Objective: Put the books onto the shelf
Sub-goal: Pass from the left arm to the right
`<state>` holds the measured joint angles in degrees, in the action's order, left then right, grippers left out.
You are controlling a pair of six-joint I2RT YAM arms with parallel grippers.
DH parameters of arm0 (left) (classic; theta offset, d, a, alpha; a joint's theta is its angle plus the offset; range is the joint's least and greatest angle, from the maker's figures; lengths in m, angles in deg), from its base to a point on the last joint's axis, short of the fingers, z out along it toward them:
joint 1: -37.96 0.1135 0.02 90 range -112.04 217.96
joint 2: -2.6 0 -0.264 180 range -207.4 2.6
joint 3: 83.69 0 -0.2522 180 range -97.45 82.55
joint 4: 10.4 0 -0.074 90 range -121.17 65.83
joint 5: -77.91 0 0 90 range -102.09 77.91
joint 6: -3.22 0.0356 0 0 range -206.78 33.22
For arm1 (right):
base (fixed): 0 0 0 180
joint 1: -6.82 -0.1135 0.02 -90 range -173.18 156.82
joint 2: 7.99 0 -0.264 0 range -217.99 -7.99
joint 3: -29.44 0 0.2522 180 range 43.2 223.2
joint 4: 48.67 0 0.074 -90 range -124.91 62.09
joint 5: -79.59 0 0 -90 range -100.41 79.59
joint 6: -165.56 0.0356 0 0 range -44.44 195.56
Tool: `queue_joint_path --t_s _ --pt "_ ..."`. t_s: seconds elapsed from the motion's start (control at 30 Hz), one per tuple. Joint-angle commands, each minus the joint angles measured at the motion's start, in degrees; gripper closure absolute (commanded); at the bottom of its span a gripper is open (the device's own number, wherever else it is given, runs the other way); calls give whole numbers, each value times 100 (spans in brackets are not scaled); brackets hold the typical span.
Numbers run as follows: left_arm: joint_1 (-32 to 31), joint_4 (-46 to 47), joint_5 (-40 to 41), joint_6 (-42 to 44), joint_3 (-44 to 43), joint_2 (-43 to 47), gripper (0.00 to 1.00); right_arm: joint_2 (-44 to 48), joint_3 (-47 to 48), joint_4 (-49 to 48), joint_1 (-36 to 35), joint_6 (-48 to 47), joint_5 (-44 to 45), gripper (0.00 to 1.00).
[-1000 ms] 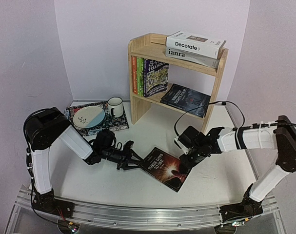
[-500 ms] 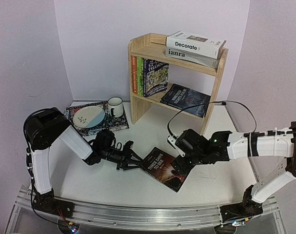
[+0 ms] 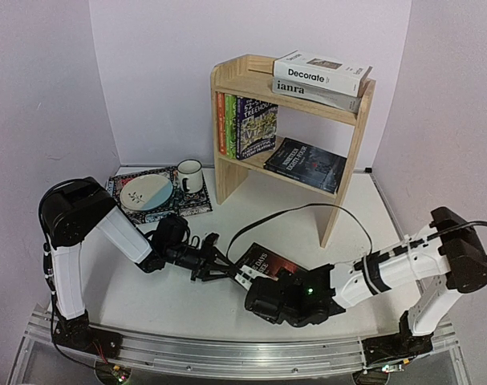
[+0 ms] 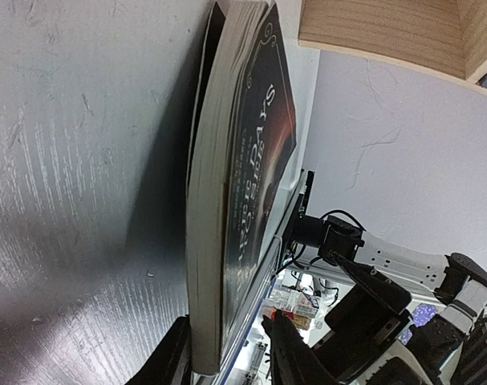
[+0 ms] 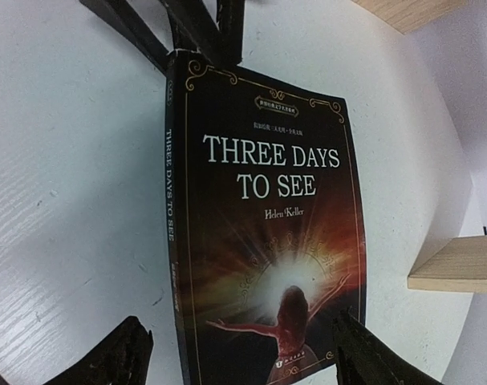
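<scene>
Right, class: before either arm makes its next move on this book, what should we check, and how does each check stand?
1. Left gripper holds Three Days to See: ok, shut on one corner.
2. Right gripper ready to take over: ok, open, fingers wide astride the opposite end.
3. Right gripper touching the cover: cannot tell.
4. Book lifted off the table: cannot tell.
5. Room on the shelf: ok, top tier bare to the left of Decorate and ianra.
</scene>
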<state>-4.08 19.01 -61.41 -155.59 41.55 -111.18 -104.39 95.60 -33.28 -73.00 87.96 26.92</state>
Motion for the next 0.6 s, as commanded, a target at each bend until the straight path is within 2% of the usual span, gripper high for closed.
queue_joint_path --t_s 0.0,0.33,0.57 --pt "29 320 -87 70 69 259 67 -433 327 205 -95 137 933 22" --pt "28 323 -111 45 33 287 67 -1408 747 427 -235 99 1229 22" --pt "29 323 -128 10 23 327 67 -1774 867 698 -235 82 1859 30"
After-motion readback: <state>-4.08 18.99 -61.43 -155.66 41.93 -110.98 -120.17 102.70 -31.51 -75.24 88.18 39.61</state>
